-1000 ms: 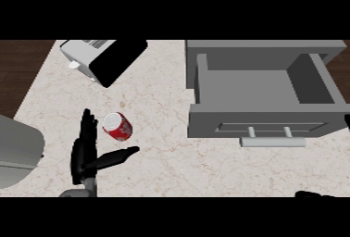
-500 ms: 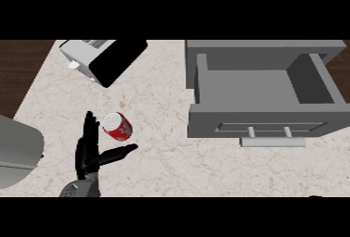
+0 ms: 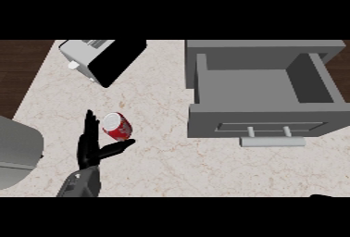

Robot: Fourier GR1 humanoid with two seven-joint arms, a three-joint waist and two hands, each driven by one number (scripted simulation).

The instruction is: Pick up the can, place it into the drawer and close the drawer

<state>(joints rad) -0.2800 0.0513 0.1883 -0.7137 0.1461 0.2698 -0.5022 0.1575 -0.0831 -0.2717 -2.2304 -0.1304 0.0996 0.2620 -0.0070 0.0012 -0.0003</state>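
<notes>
One left hand (image 3: pixel 91 147) | spread open | cupping red can (image 3: pixel 117 127)

You have one can (image 3: pixel 117 126), one open drawer (image 3: pixel 263 90), one toaster (image 3: pixel 96 58), one hand (image 3: pixel 92 149) plainly showing, and perhaps one grey appliance (image 3: pixel 17 150) at left.

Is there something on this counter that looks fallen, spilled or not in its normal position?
Nothing is spilled or damaged. The red can stands upright, between the fingers and thumb of the open left hand. The grey drawer stands open and holds nothing visible. The toaster sits at an angle near the counter's far edge.
</notes>
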